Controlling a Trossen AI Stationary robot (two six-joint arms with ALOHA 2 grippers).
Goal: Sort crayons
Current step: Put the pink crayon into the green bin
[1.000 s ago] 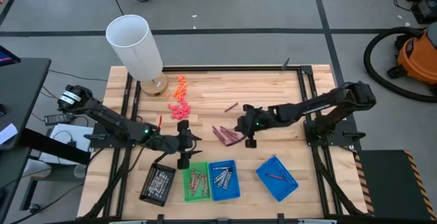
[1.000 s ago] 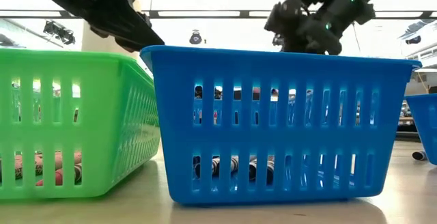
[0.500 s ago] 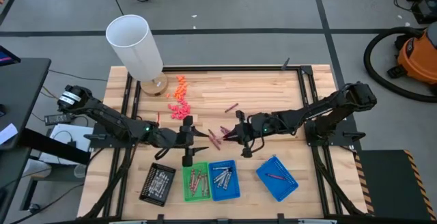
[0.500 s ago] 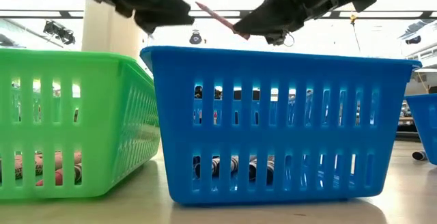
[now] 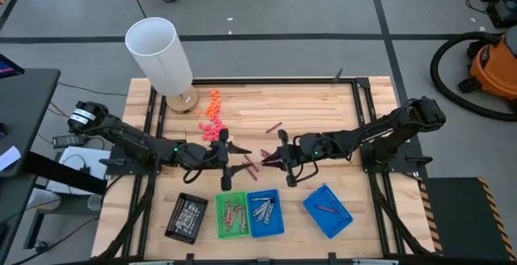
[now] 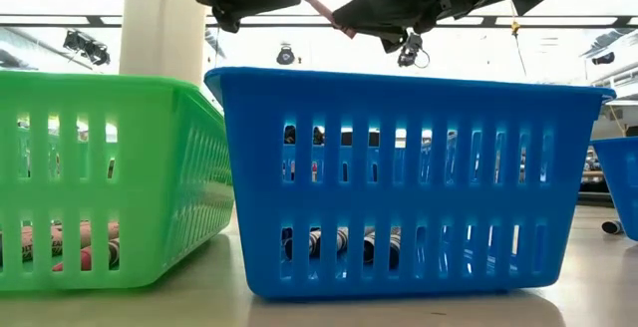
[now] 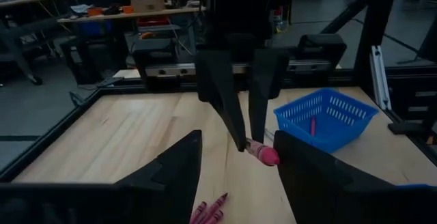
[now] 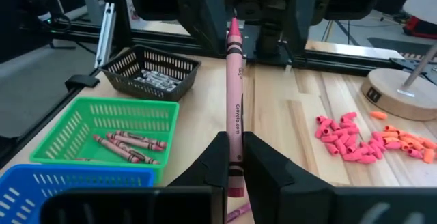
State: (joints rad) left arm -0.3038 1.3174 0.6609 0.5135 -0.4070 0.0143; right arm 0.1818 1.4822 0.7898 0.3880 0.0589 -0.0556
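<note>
My right gripper (image 5: 271, 158) is shut on a magenta-pink crayon (image 8: 235, 94), held above the table's middle. The crayon's pointed tip (image 8: 234, 24) reaches between the open fingers of my left gripper (image 5: 233, 149), which stand on either side of it without touching. The low view shows the crayon (image 6: 321, 8) in the air between both grippers. A few more pink crayons (image 5: 251, 166) lie on the wood below. One lone crayon (image 5: 274, 125) lies farther back. My right gripper pinches the crayon near its flat end (image 8: 235, 152) between its two fingers, and the end (image 7: 266, 156) sticks out a little behind them. The fingers come from the table's right, along the crayon. The crayon is lifted clear, its tip toward the left and slightly up.
Along the near edge stand a black tray (image 5: 187, 216), a green tray (image 5: 222, 216) with reddish crayons, a blue tray (image 5: 279, 215) with silver ones, and a second blue tray (image 5: 343, 216) holding one pink crayon. Orange and pink bits (image 5: 212, 119) and a white lamp (image 5: 161, 55) are at the far left.
My right gripper has taken a pink crayon from the loose crayons, lifted it clear and carried it toward the table's left. My left gripper has moved right and toward the far edge, until its open fingers stand around the crayon's tip.
</note>
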